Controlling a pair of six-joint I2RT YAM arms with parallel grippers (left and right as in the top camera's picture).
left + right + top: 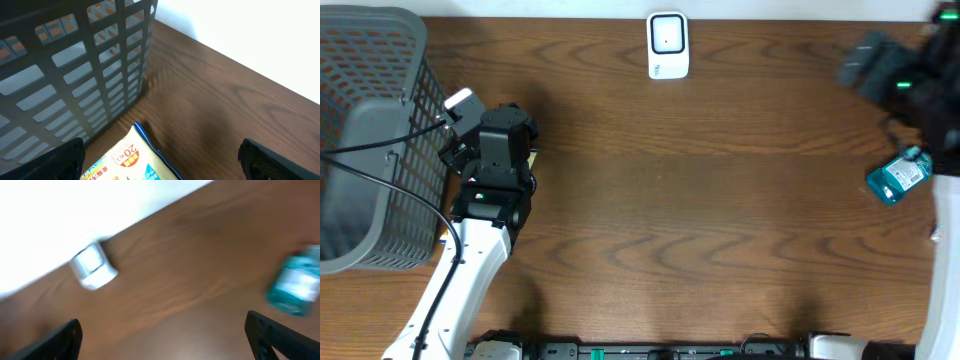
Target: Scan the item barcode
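basket (420, 60): grey, grid-holed | table (700, 200): brown woodgrain | scanner (668, 45): white | bottle (898, 177): teal | pouch (127, 159): white, blue-edged

basket (380, 45): grey plastic, lattice-walled, seen upright, cut off by the left edge of the overhead view | table (700, 200): dark brown wood grain, seen under the basket and spread out to its right | wall (250, 35): white, seen beyond the table's far edge, right of the basket
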